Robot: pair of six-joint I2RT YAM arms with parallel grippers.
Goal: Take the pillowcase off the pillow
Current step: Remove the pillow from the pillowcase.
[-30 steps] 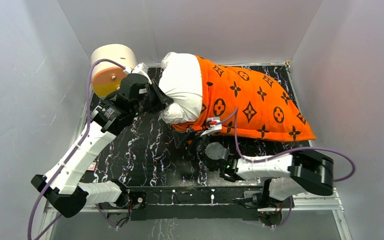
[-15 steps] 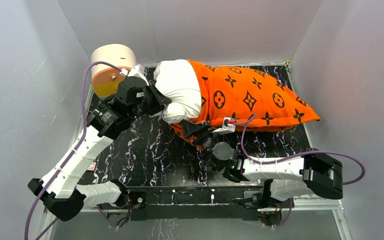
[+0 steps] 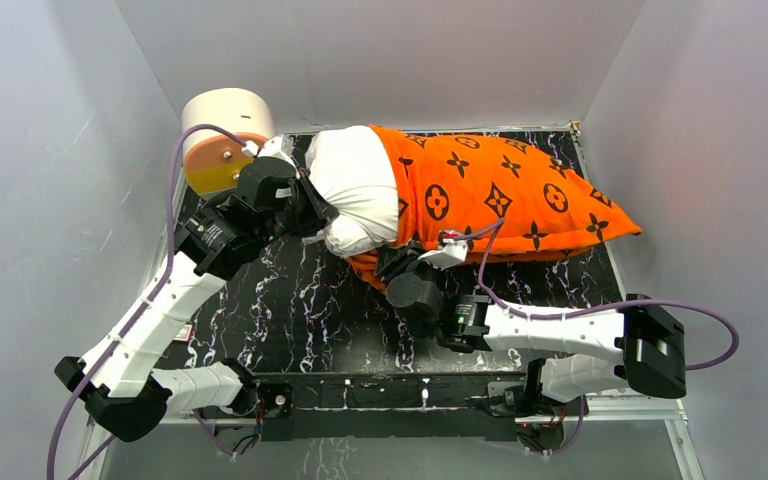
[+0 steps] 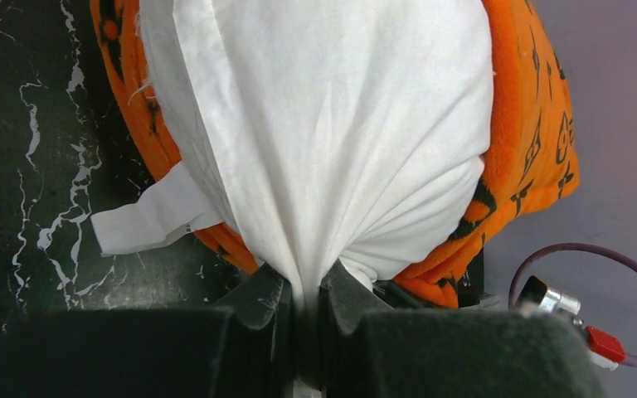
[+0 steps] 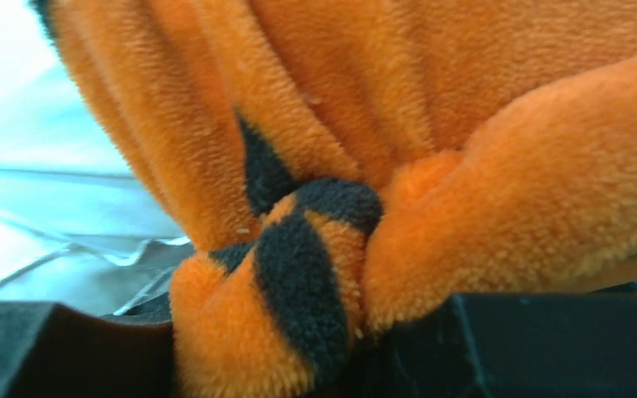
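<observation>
The white pillow [image 3: 355, 185] lies at the back of the floor, its left end sticking out of the orange pillowcase [image 3: 500, 195] with black motifs. My left gripper [image 3: 312, 210] is shut on a pinch of the pillow's white fabric [image 4: 323, 124]; in the left wrist view that fabric narrows into the left gripper [image 4: 305, 286], with the pillowcase [image 4: 531, 124] behind it. My right gripper [image 3: 385, 262] sits at the pillowcase's near open hem. In the right wrist view a bunched fold of pillowcase [image 5: 299, 249] fills the right gripper [image 5: 299, 332], squeezed between its black fingers [image 5: 547, 340].
A cream-and-orange cylinder [image 3: 222, 135] stands at the back left, just behind my left arm. A white tag [image 4: 149, 220] hangs from the pillow's near side. The black marbled floor [image 3: 300, 300] is boxed in by white walls on three sides.
My right gripper has moved slightly right into the pillowcase's hem and its jaws have closed on the fabric. The pillow's right end shifted toward the back. The left gripper kept its hold.
</observation>
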